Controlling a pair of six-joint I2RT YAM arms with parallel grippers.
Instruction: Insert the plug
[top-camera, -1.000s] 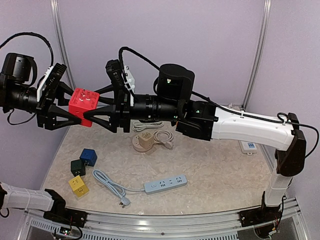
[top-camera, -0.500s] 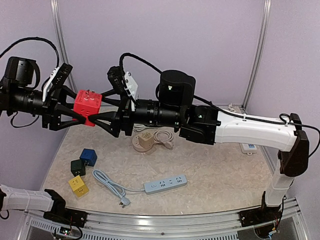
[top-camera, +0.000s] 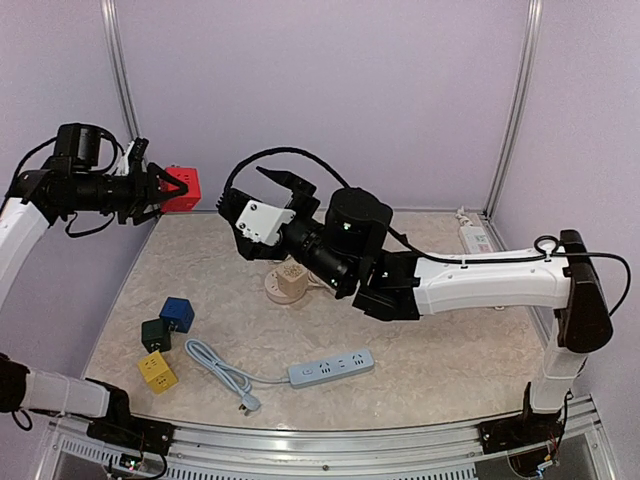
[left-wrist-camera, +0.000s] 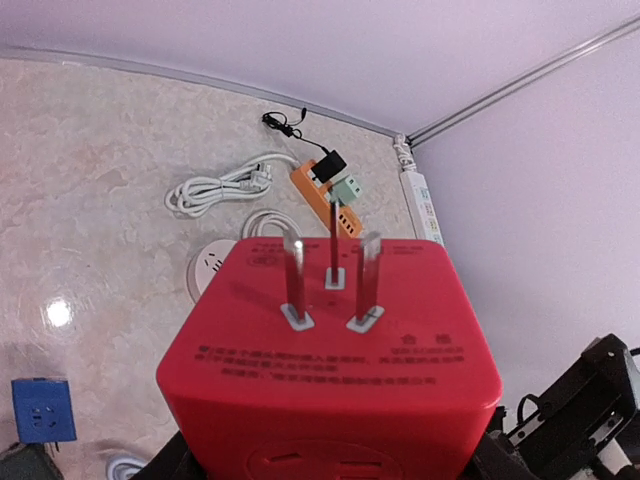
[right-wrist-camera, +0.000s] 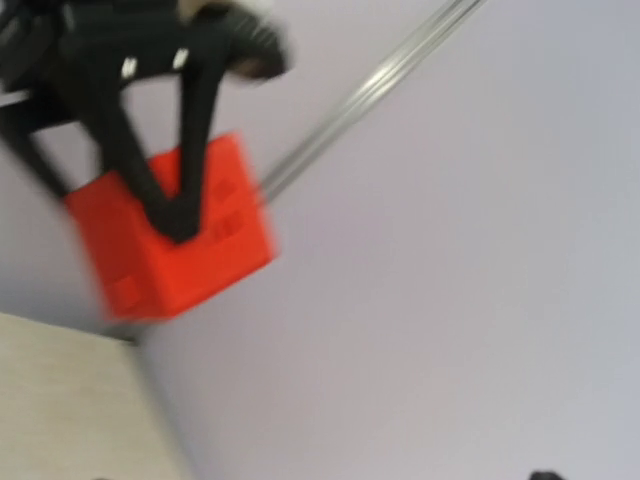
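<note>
Holding the red plug cube (top-camera: 183, 188) high in the air at the far left, above the back left corner of the counter (top-camera: 440, 350), our left tool (top-camera: 166, 189) is clamped on its sides. From the left wrist we see the cube's three metal prongs (left-wrist-camera: 333, 270) standing bare on the face with the printed text. The right wrist view is blurred, but we make out the same cube with dark fingers (right-wrist-camera: 190, 130) pinching it against the purple wall. Our right tool (top-camera: 283, 183) hangs raised over the middle of the counter, well apart from the cube, with its jaws apart and nothing between them. On the counter we see a light-blue power strip (top-camera: 331, 368) lying flat near the front, with its grey cable (top-camera: 215, 365) curling off to the left. At the left a blue cube (top-camera: 177, 313), a dark green cube (top-camera: 155, 333) and a yellow cube (top-camera: 157, 372) sit close together. A round beige socket (top-camera: 290, 284) sits beneath the right arm.
</note>
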